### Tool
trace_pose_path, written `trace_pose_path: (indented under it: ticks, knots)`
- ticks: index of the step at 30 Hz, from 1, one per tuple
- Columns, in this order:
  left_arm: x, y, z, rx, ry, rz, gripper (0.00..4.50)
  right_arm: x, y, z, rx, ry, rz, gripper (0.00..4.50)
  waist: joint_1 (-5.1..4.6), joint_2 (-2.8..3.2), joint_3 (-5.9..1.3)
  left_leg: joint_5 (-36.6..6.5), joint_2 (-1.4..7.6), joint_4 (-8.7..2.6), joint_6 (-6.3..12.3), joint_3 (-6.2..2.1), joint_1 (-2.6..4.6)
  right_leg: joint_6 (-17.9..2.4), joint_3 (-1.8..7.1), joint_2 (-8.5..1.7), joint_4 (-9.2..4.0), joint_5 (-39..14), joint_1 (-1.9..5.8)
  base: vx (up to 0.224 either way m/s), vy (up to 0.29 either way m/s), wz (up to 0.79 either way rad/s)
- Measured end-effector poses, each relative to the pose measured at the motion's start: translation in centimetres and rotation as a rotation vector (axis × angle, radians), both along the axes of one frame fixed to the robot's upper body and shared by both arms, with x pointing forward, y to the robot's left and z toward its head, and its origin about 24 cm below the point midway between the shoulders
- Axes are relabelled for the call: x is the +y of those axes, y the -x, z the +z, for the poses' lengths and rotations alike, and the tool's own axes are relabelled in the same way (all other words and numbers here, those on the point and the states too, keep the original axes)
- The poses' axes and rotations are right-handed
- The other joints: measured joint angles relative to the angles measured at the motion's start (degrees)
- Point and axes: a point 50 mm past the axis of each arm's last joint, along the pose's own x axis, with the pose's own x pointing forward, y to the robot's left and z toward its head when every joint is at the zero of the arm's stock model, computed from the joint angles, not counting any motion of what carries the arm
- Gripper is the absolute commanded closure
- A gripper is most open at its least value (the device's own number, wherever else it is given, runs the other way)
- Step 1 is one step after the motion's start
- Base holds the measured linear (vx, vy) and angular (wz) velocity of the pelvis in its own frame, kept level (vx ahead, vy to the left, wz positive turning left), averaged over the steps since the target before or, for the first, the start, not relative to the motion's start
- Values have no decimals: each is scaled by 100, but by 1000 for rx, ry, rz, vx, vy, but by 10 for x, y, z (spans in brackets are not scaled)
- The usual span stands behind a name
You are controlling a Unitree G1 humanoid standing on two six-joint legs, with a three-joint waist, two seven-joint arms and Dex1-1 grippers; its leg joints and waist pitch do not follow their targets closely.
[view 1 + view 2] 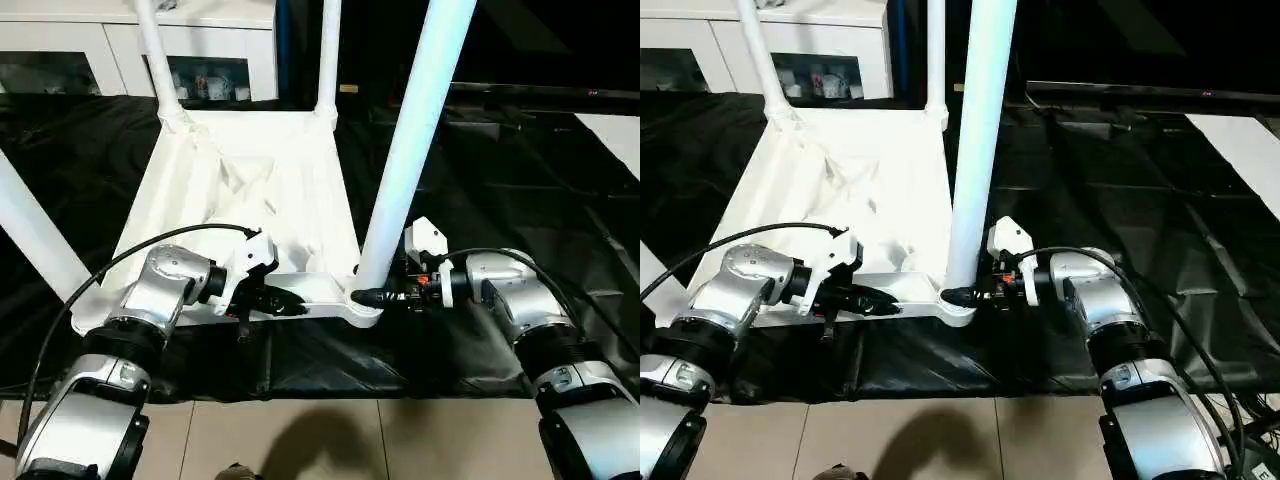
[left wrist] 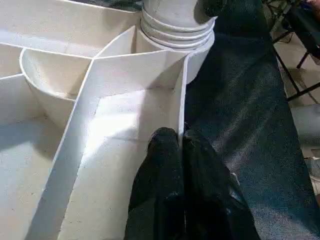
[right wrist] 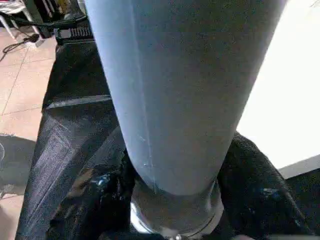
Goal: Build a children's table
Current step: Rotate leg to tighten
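Observation:
The children's table lies upside down on a black cloth. Its white ribbed tabletop point(image 1: 250, 190) faces up, with white legs standing in the corner sockets. My right gripper point(image 1: 375, 297) is at the base of the near right leg point(image 1: 415, 140), just above its socket. In the right wrist view its black fingers point(image 3: 95, 200) press against both sides of that leg point(image 3: 180, 90). My left gripper point(image 1: 285, 303) is at the tabletop's near edge; in the left wrist view the gripper point(image 2: 181, 137) is shut on the thin rim wall point(image 2: 181, 95).
Three more legs stand at the near left point(image 1: 35, 235), far left point(image 1: 158, 50) and far right point(image 1: 328, 55). A white cabinet with glass doors point(image 1: 60, 50) stands behind. A flat white board point(image 1: 615, 135) lies at the right. Tiled floor point(image 1: 330, 440) runs along the cloth's near edge.

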Motion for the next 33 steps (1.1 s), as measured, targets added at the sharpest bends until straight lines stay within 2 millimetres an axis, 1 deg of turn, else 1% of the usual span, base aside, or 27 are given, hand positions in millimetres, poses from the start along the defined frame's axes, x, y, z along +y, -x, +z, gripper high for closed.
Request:
trace_pose_path:
  ticks: [2, 5, 8, 9, 10, 12, 15, 17, 18, 21, 22, 23, 24, 25, 26, 27, 29, 31, 32, 33]
  knots:
    - [-2, -1, -1, 0, 0, 14, 450, -1, 1, -2, 0, -14, -27, 250, 15, -1, -1, 0, 0, 0, 0, 0, 4, 0, 0, 0, -1, 0, 5, 0, 0, 0]
    - [-8, -6, -2, -13, -8, 84, 450, -2, 1, -9, -11, -60, -192, 251, 2, -5, -3, 2, 0, 7, -1, -1, 19, -9, 4, -1, 3, 7, 17, 0, 0, 0]
    - [-21, -11, -5, -28, -10, 165, 450, -1, -2, -17, -22, -91, -380, 252, -49, -15, -8, 4, -1, 9, -4, -12, 55, -8, 14, -3, -4, 7, 42, 0, 0, 0]
    - [-26, -12, -6, -32, -9, 195, 450, 0, -3, -19, -29, -100, -447, 252, -68, -21, -9, 3, -4, 5, -4, -15, 64, 24, 19, -3, -8, -12, 50, 0, 0, 0]
    - [-32, -14, -7, -38, -10, 235, 450, 4, -4, -23, -38, -116, -541, 252, -101, -26, -14, 3, -8, 4, -4, -17, 77, 30, 26, -3, -9, -16, 59, 0, 0, 0]
    - [-39, -16, -9, -45, -9, 297, 450, 12, -7, -26, -54, -126, -681, 252, -149, -17, -21, 3, -15, 2, -4, -17, 95, 35, 39, -3, -13, -19, 64, 0, 0, 0]
    - [-49, -19, -10, -75, -21, 365, 450, 25, -13, -28, -64, -124, -850, 253, -207, -12, -28, 3, -17, 1, -4, -20, 100, 38, 40, -2, -26, -21, 62, 0, 0, 0]
    - [-53, -20, -10, -90, -26, 385, 450, 30, -15, -29, -64, -121, -913, 253, -247, -12, -28, 3, -17, -3, -3, -21, 98, 38, 38, -2, -39, -21, 63, 0, 0, 0]
    - [-53, -20, -10, -102, -33, 407, 450, 37, -18, -28, -56, -132, -962, 253, -284, -12, -29, 3, -18, -8, -3, -22, 97, 38, 38, 0, -48, -21, 63, 0, 0, 0]
    - [-55, -19, -10, -111, -33, 422, 450, 39, -19, -27, -64, -135, -991, 253, -315, -11, -30, 2, -18, -33, -2, -27, 87, 38, 19, 1, -110, -20, 66, 0, 0, 0]
    - [-55, -19, -9, -112, -33, 422, 450, 39, -19, -27, -68, -139, -993, 218, -315, -11, -30, 3, -18, -31, -2, -27, 80, 37, 19, 1, -115, -20, 64, 0, 0, 0]
    - [-55, -19, -9, -114, -33, 420, 450, 38, -18, -27, -71, -142, -994, 198, -315, -11, -30, 3, -20, -29, -2, -25, 77, 36, 23, 1, -115, -19, 64, 0, 0, 0]
    - [-56, -19, -9, -115, -32, 418, 450, 38, -17, -27, -68, -152, -994, 198, -314, -11, -30, 3, -22, -29, -2, -21, 78, 34, 29, 1, -115, -18, 64, 0, 0, 0]
    - [-55, -19, -9, -116, -31, 420, 450, 40, -17, -27, -61, -173, -997, 177, -315, -10, -31, 2, -24, -29, -2, -18, 79, 34, 36, 1, -113, -17, 63, 0, 0, 0]
    - [-55, -19, -9, -116, -30, 421, 450, 40, -16, -27, -61, -181, -993, 177, -313, -9, -31, 2, -24, -30, -2, -17, 79, 34, 37, 1, -112, -16, 62, 0, 0, 0]
    - [-54, -18, -9, -119, -29, 416, 450, 39, -15, -26, -57, -196, -981, 166, -314, -9, -31, 2, -23, -31, -2, -17, 79, 33, 38, 1, -111, -13, 60, 0, 0, 0]
    - [-50, -17, -8, -130, -24, 388, 450, 34, -14, -26, -54, -220, -929, 141, -324, -7, -30, 2, -23, -33, -2, -16, 77, 34, 37, 1, -108, -5, 54, 0, 0, 0]
    - [-47, -16, -7, -136, -18, 356, 450, 29, -12, -25, -63, -232, -852, 136, -326, -3, -28, 2, -22, -47, -2, -16, 68, 32, 36, 2, -103, 8, 42, 0, 0, 0]
    - [-44, -16, -6, -140, -15, 338, 450, 26, -12, -24, -71, -224, -808, 118, -325, 0, -28, 2, -22, -53, -2, -14, 65, 13, 35, 3, -100, 30, 37, 0, 0, 0]
    - [-39, -15, -5, -147, -15, 316, 450, 23, -11, -23, -81, -209, -742, 118, -323, 5, -26, 2, -18, -66, -2, -14, 64, 4, 30, 6, -97, 51, 33, 0, 0, 0]
